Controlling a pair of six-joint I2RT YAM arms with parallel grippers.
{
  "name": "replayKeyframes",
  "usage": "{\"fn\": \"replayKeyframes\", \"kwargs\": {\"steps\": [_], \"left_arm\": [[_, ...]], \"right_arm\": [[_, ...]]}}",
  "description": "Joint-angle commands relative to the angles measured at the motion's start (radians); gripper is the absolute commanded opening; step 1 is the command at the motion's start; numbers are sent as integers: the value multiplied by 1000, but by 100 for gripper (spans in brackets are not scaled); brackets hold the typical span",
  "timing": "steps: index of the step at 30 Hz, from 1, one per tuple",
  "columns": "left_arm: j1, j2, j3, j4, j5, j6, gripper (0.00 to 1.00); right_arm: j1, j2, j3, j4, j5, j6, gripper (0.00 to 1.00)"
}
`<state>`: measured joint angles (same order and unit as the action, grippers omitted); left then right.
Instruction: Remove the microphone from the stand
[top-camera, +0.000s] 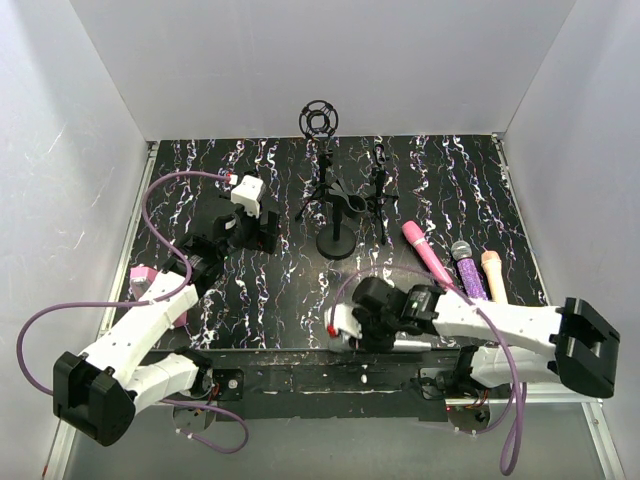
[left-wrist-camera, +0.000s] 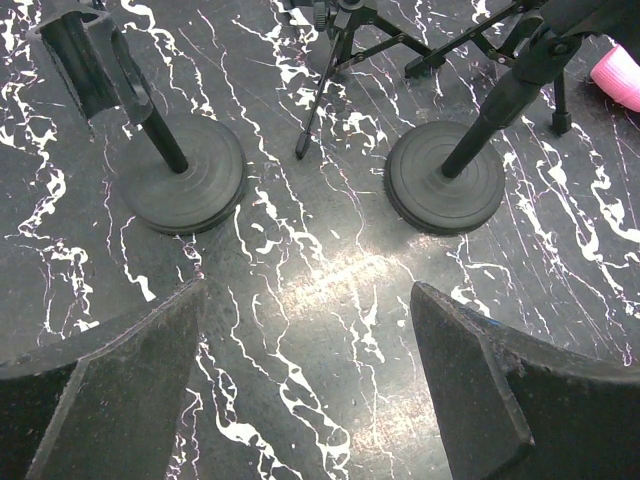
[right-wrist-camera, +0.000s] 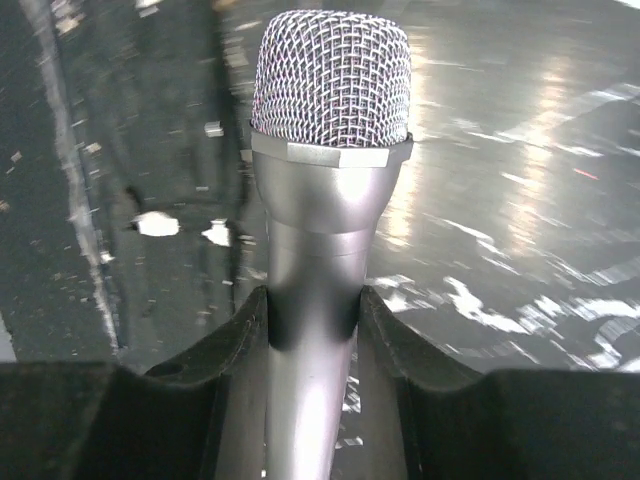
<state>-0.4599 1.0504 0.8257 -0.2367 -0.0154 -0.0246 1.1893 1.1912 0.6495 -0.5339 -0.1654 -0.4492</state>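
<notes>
Black marbled tabletop (top-camera: 280, 290) between plain white walls carries everything. The right hand (right-wrist-camera: 312, 300) is closed about halfway. Its two fingers (right-wrist-camera: 235, 350) press against either side of the silver microphone (right-wrist-camera: 330, 110), on the barrel just below the mesh head, which points away from the palm. No clip or pole touches the microphone there, so the removal looks done, or nearly. What I judge is left is carrying it clear and setting it down.

Beyond that hand and off to its right lie a pink microphone (top-camera: 428, 255), a purple microphone (top-camera: 468, 270) and a peach microphone (top-camera: 492, 272), side by side. The left hand (left-wrist-camera: 308, 290) stands wide open and holds nothing. Just past its fingertips are two round-based stands (left-wrist-camera: 185, 175), and the left one's clip (left-wrist-camera: 85, 60) is empty.

Only the right wrist view shows the grip. From above, the right hand sits at the near edge, well apart from the stands, and the silver microphone is hard to make out under the arm. Only the left wrist view shows the empty clip.
</notes>
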Motion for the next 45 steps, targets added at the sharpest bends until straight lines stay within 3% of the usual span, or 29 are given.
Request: {"fn": "replayKeyframes", "kwargs": {"steps": [1, 8, 15, 17, 23, 31, 40, 45], "left_arm": [[6, -12, 19, -19, 8, 20, 83], [6, 26, 75, -35, 11, 55, 83], [7, 65, 119, -26, 71, 74, 83], [7, 85, 133, -24, 81, 66, 83], [7, 115, 153, -10, 106, 58, 82], [7, 129, 153, -3, 134, 38, 83], [9, 114, 145, -7, 137, 41, 82], [9, 111, 154, -27, 149, 54, 84]], "right_arm": [[-167, -68, 148, -130, 47, 73, 1], [-465, -71, 119, -193, 50, 126, 1], [-683, -1, 90, -87, 121, 164, 1], [-736, 11, 59, -26, 96, 149, 9], [-783, 39, -8, 48, 80, 60, 20], [-795, 38, -10, 48, 53, 60, 50], [-795, 24, 19, 11, 52, 64, 61], [-807, 4, 162, -124, 105, 113, 71]]}}
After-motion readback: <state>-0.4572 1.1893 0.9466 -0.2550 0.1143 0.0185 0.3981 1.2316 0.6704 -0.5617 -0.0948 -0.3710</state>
